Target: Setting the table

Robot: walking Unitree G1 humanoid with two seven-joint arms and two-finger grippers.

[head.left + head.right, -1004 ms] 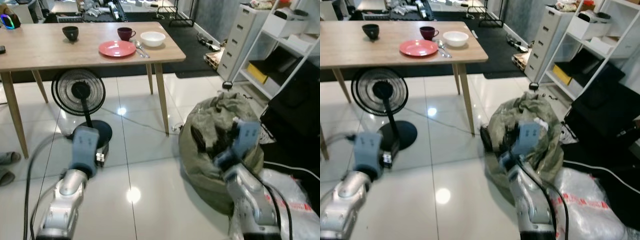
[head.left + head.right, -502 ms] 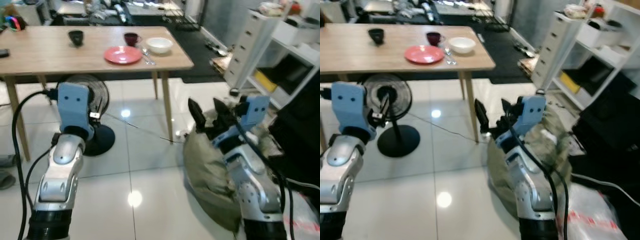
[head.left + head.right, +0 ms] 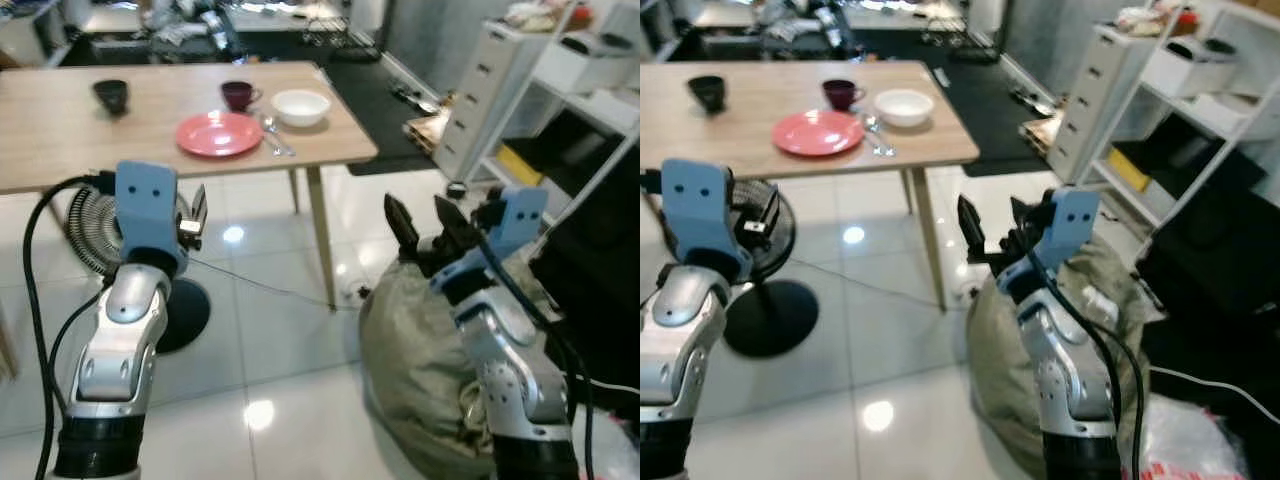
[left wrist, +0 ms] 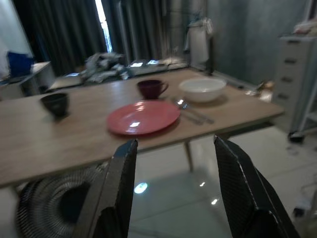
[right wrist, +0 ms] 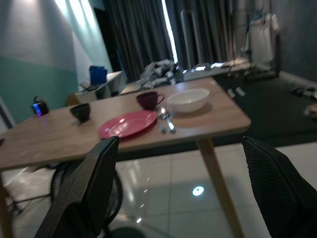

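Both sets of jaws are raised in front of the robot and empty. The left gripper (image 4: 173, 188) stands wide apart, nothing between its fingers, aimed at the bench (image 3: 60, 140). The right gripper (image 5: 183, 193) is spread wider, holding nothing, pointed the same way.

Out past the fingers lies the setting, most of it toward the bench's right end. A red plate (image 3: 219, 133) sits near the front edge. Just beside it, on its right, a spoon and another piece of cutlery (image 3: 273, 133) lie together, close to the plate's rim. Behind them a white bowl (image 3: 300, 106) stands near the right edge, with a dark red mug (image 3: 237, 95) just beside it. A black cup (image 3: 110, 95) sits well apart, further left along the bench.

Under the bench there's a floor fan (image 3: 95, 235) with its cable trailing across the tiles, and beside the right arm a grey-green beanbag (image 3: 420, 370).

The robot is well short of the bench, so this reads as the approach. The risks: feet catching that cable or the fan base on the way in, the right arm brushing the beanbag, and wide-spread fingers knocking the bowl or cutlery off the nearby right edge.
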